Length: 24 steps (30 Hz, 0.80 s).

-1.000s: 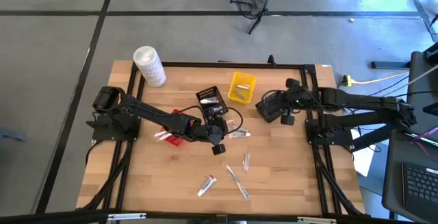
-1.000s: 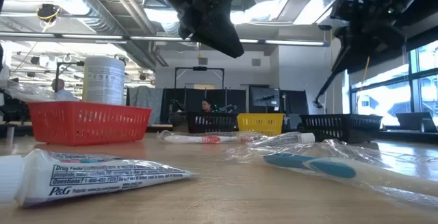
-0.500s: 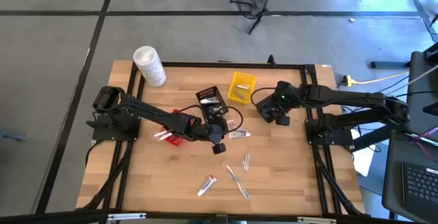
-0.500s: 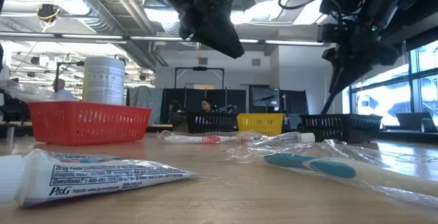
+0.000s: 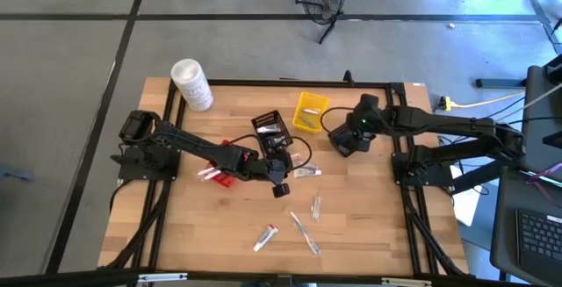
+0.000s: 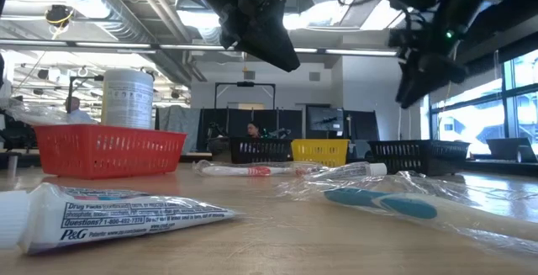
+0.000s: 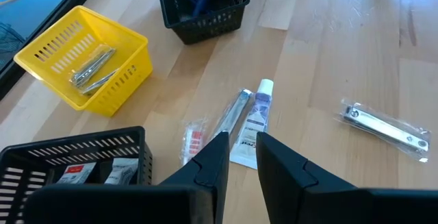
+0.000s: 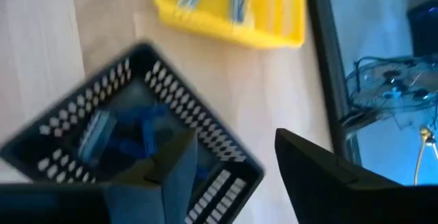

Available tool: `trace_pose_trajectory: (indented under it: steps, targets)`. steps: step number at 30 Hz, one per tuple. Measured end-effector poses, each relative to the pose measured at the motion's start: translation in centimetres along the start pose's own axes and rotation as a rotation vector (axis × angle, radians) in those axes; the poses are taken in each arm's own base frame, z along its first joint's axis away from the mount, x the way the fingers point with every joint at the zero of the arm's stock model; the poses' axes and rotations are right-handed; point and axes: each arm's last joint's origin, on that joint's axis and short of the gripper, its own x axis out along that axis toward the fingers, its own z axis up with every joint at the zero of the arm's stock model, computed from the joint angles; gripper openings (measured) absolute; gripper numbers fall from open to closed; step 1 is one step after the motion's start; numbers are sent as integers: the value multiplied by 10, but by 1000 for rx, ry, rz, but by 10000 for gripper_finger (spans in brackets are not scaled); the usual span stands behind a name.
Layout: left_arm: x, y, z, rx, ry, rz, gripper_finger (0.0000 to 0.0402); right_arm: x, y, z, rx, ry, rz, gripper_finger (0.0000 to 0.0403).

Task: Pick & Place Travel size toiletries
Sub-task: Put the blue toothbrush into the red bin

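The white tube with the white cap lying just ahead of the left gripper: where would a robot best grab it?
Probably across the middle of the white tube, coming straight down from above. It lies flat on the table, so only its top and long sides are free. A wrapped stick lies close along one side, so the fingers need care there.

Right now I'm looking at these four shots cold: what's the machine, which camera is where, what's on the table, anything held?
Two dark robot arms work at a wooden table. One picture looks straight down, one looks level across the tabletop, and one sits on each wrist.

The left gripper hovers above a small white toothpaste tube, its fingers a little apart, holding nothing visible. The right gripper is open and empty over a black plastic basket with blue items inside.

Also there: a yellow plastic basket holding silvery pieces, a red plastic basket, another black basket, a white cylindrical tub, a clear-wrapped toothbrush and more small loose items.
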Motion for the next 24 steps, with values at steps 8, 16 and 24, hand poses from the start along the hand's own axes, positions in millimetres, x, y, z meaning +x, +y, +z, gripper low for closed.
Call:
trace_pose_trajectory:
  steps: [8,16,24]
  targets:
    - [0,0,-1,-7,6,1,70,-17,-9,31,117,-265,126,193]
    - [7,1,-22,-28,92,-71,70,-11,4,54,111,-472,498,163]
    - [22,-22,-29,268,75,-411,70,16,18,69,46,-453,452,141]
